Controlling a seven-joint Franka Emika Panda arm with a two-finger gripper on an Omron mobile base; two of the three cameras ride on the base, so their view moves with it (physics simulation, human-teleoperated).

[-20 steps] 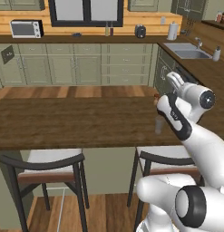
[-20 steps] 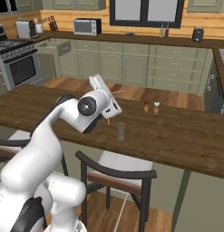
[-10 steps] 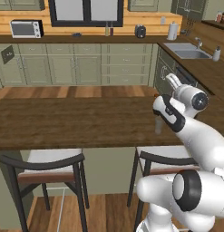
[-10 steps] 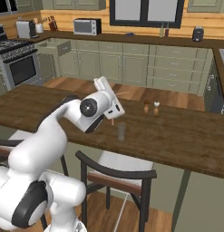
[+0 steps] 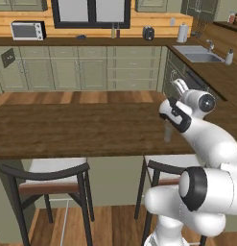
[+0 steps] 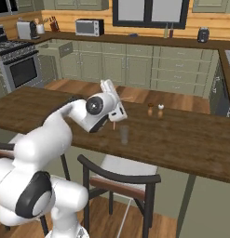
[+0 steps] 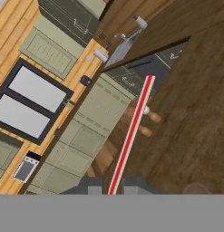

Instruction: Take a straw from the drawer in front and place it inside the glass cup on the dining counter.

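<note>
One thin reddish-pink straw [image 7: 131, 134] clamped in gripper [image 7: 112, 189] | arm swung nearer since 1 s ago | gripper hung beside clear glass cup [image 6: 124, 135] on dark wood surface [image 6: 191, 139] | insertion pending

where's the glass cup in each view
Left base view: glass cup right of centre on the dining counter, beside the arm.
Right base view: centre, just right of the hand.
Hand view: rim at the bottom right.
Shared landmark: two small shakers.
</note>
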